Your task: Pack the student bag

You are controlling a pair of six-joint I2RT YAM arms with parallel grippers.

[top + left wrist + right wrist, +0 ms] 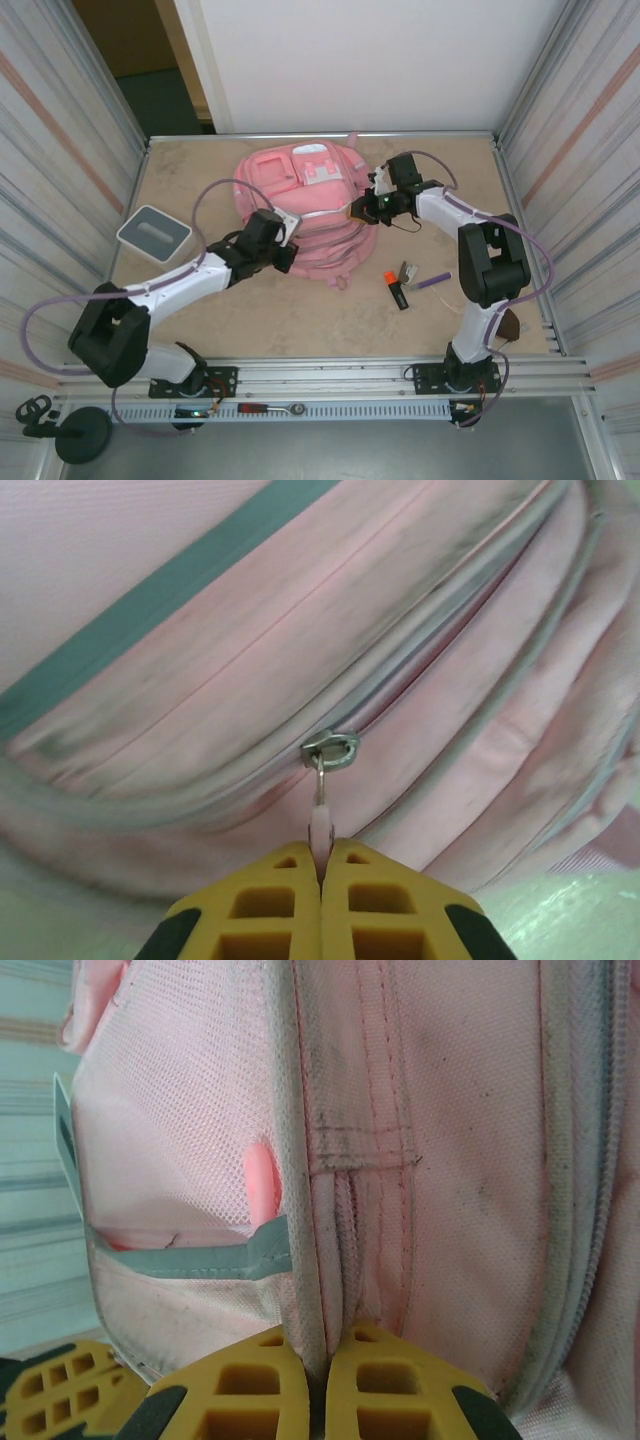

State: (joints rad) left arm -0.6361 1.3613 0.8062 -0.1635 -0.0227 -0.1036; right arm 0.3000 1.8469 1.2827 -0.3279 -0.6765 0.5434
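Student bag [300,190] flat, long axis near–far — left fingers [270,910] pinching zipper pull [321,825], right fingers [240,1390] pinching seam [325,1260].

A pink backpack [305,195] lies flat at the far middle of the table [300,330], with its pockets facing up. The left gripper [287,250] meets its near left edge. The right gripper [360,209] touches its right side. A grey box with a pale rim [154,232] sits well apart on the left. Near the right arm, just beside one another, lie an orange marker [396,290], a purple pen [433,281] and a small grey item [407,271] too small to identify.
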